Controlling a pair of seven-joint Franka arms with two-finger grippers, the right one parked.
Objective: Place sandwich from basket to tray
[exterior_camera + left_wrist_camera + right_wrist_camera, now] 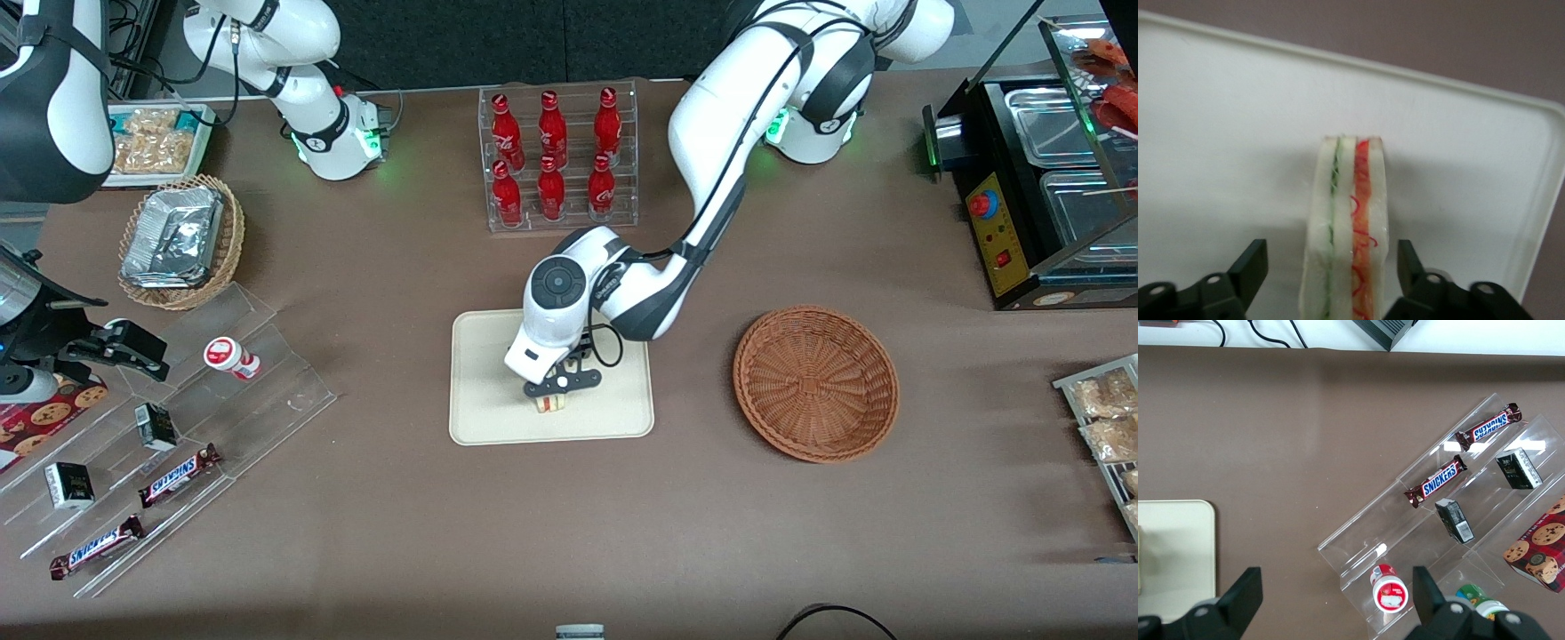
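The sandwich (pixel 1346 227) stands on its edge on the cream tray (pixel 1225 133), its green, orange and red filling showing. In the front view the sandwich (pixel 551 404) peeks out under my left gripper (pixel 558 391), on the part of the tray (pixel 484 409) nearer the camera. My gripper (pixel 1331 267) is open, its fingers (pixel 1253 261) standing on either side of the sandwich with a gap to each. The reddish-brown wicker basket (pixel 815 382) sits empty beside the tray, toward the working arm's end.
A clear rack of red bottles (pixel 558 156) stands farther from the camera than the tray. A tan wicker basket with foil containers (pixel 180 240) and stepped acrylic racks with snack bars (pixel 178 476) lie toward the parked arm's end. A black display case (pixel 1040 187) stands toward the working arm's end.
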